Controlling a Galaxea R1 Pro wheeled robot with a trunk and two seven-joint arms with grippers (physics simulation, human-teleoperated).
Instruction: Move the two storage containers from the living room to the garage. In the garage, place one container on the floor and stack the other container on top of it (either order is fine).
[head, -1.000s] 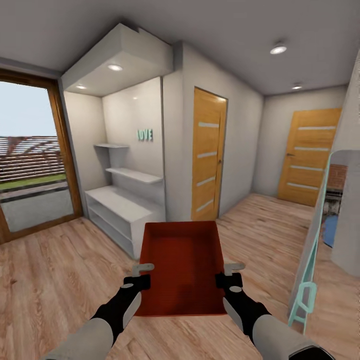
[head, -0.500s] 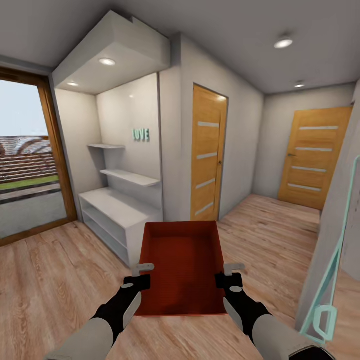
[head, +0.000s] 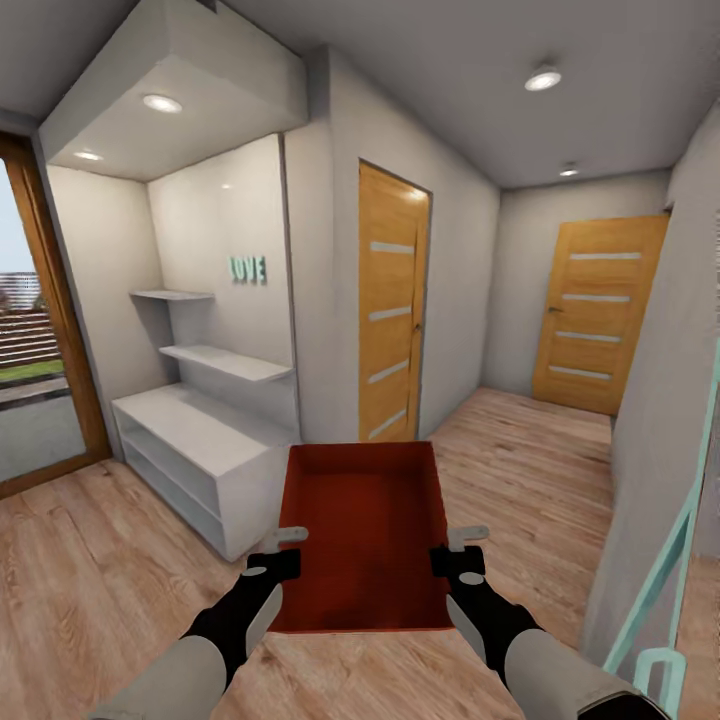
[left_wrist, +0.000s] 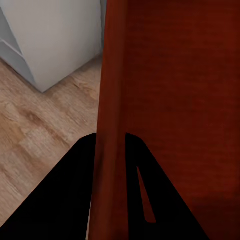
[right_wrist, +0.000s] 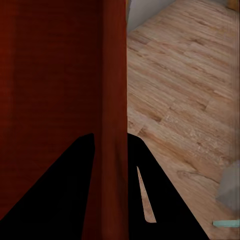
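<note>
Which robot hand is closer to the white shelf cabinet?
Left. The left gripper clamps the orange-red bin's wall beside the white shelf cabinet; the right gripper clamps the opposite wall, farther away.

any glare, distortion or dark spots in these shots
Head view: wide-angle stretch bends walls and the ceiling lights bloom; soft glare on the glossy shelf alcove. Left wrist view: fingers render as flat black silhouettes against the storage container wall. Right wrist view: same black fingers, with the wood-plank floor evenly lit.
</note>
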